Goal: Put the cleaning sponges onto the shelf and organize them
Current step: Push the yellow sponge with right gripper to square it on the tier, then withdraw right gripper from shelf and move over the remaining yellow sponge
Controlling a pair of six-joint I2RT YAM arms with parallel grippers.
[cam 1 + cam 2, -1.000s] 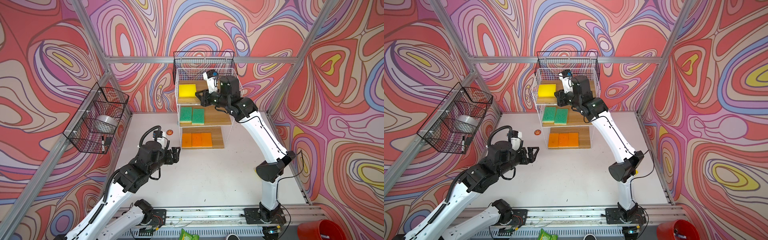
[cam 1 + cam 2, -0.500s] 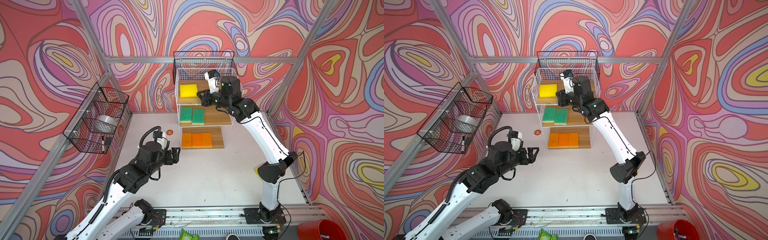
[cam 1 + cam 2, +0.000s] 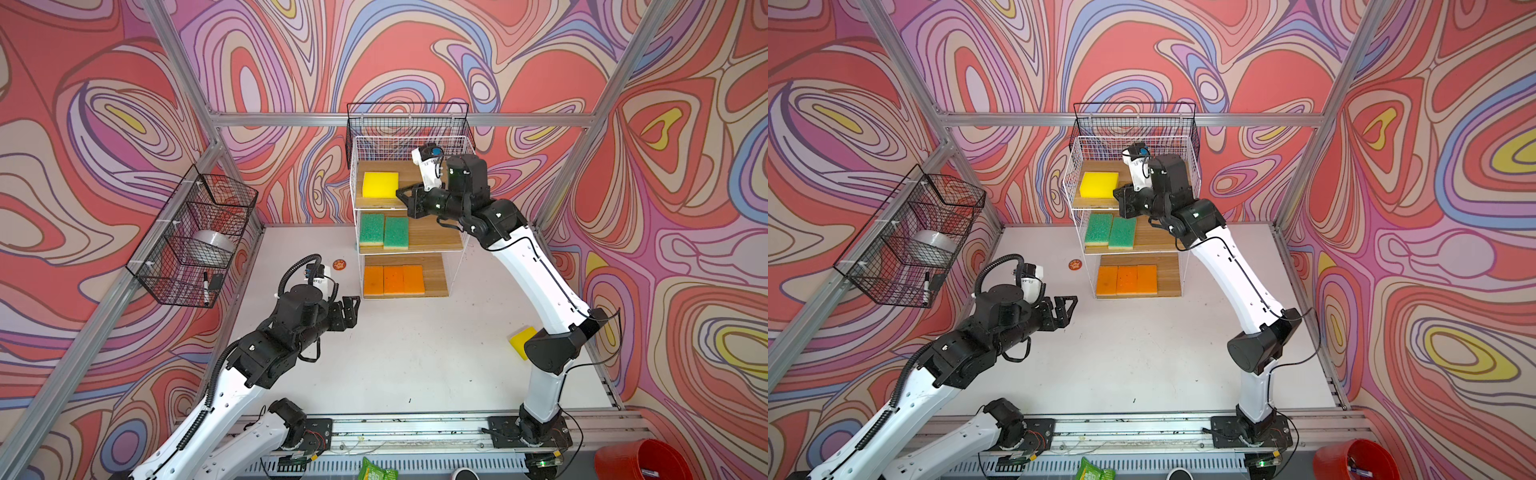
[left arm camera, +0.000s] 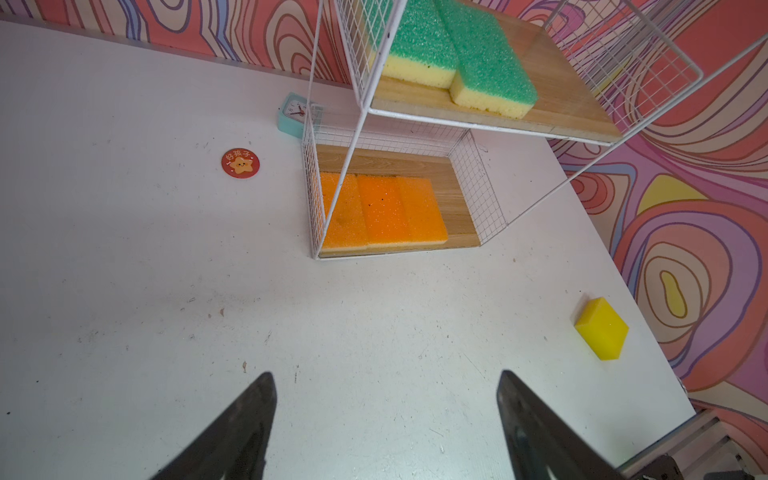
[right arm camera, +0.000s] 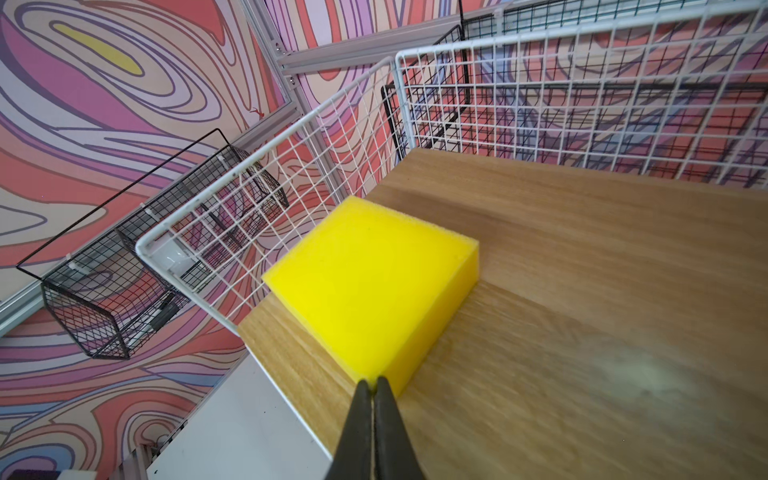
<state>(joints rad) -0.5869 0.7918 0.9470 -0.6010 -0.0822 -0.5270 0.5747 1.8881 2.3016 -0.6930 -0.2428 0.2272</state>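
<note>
The shelf [image 3: 455, 143] [image 3: 1183, 143] stands at the back in both top views, white wire with three wooden boards. One yellow sponge [image 3: 380, 185] [image 5: 370, 286] lies on its top board. Two green sponges [image 3: 383, 230] [image 4: 453, 54] lie on the middle board and three orange sponges [image 3: 393, 279] [image 4: 382, 212] on the bottom one. Another yellow sponge [image 3: 522, 338] [image 4: 601, 328] lies on the table, partly behind the right arm's elbow. My right gripper [image 3: 401, 195] [image 5: 374, 380] is shut on the top sponge's near corner. My left gripper [image 3: 353, 307] [image 4: 386, 378] hovers open over the table.
A round orange disc [image 3: 339, 264] [image 4: 240, 163] and a small teal clock [image 4: 293, 114] sit left of the shelf. A black wire basket [image 3: 195, 241] hangs on the left wall, another black basket [image 3: 407, 120] behind the shelf. A red bucket [image 3: 636, 461] stands off the table.
The right arm's elbow has shifted slightly, uncovering part of the yellow sponge on the table. Its gripper stays shut at the top sponge. The left arm has not moved.
</note>
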